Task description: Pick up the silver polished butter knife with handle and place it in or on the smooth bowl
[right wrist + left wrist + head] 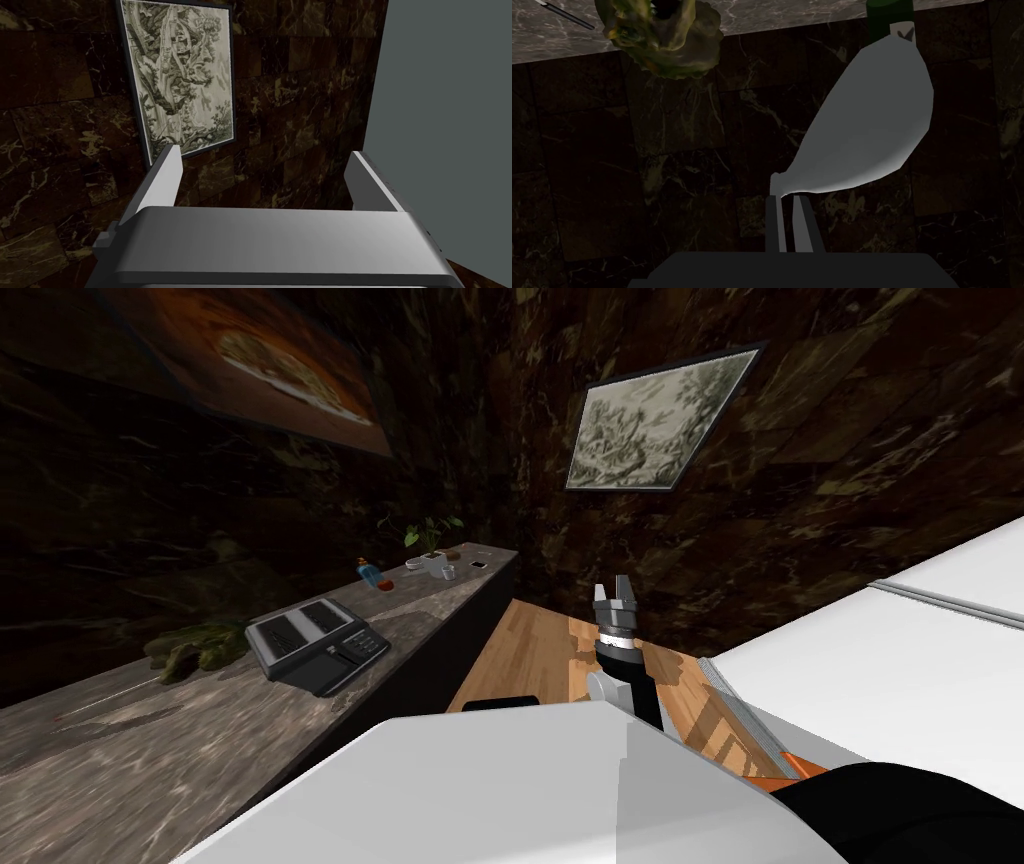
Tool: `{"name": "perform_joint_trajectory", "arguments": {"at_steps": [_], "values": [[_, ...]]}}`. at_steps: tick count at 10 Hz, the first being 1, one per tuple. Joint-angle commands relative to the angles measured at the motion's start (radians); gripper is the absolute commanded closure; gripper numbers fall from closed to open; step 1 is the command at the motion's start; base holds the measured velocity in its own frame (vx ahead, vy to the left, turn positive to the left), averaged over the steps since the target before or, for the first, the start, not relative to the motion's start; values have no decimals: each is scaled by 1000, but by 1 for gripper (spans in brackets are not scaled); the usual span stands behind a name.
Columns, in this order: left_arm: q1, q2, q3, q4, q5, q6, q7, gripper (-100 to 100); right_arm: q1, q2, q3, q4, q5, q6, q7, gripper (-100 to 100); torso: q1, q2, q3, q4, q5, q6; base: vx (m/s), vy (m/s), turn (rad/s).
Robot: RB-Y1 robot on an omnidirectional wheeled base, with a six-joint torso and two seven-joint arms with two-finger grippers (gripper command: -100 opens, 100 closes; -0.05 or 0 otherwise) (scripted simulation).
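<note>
Above the counter, before the dark wall behind it, the left gripper (pixel 788 198) pinches the knife (pixel 872 120) by its narrow end. Its fingers are nearly together, so the broad pale blade juts ahead toward the counter's edge, free to go down first. Near that edge of the counter sits a green lump (pixel 667 40) with a dark hollow. It is probably the bowl the knife is bound for, though that cannot be told for sure. The blade reaches the counter's edge well apart from the lump, so the carry looks only part done.

Away from the counter, over the wooden floor (pixel 530 658), the right gripper (pixel 613 586) hangs with fingers (pixel 167 172) wide and nothing between them. It seems parked there to leave the left arm room.

Counted on the counter:
- one green lump
- one dark green bottle (pixel 889 12) at the edge, past the blade's tip
- one thin utensil (pixel 567 15) lying flat
- one black box-like appliance (pixel 315 643) midway along
- one potted plant (pixel 430 533) at the far end

One knife is in hand.
</note>
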Motion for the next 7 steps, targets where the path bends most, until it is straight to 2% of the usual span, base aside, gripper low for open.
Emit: {"name": "perform_joint_trajectory", "arguments": {"at_steps": [1,2,4,5,6,7], "values": [[44,-15,-26,32,16,-38,49,100,0,0,0,0,0,0,0,0,0,0,0,0,0,0,-114,137,-309],[44,-15,-1,24,16,-38,49,100,-1,0,0,0,0,0,0,0,3,3,1,0,0,4,-110,166,-226],[44,-15,-26,32,16,-38,49,100,0,0,0,0,0,0,0,0,2,-1,0,0,1,-1,-12,53,37],[98,-36,-41,47,28,-72,97,100,0,0,0,0,0,0,0,0,-2,-2,-1,-1,0,-1,-99,99,-315],[34,-36,-93,68,28,-72,97,100,0,0,0,0,0,0,0,0,2,1,0,0,0,3,-128,154,-215],[69,-36,-65,49,28,-72,97,100,0,0,0,0,0,0,0,0,5,2,1,0,1,2,-61,98,-15]]}}
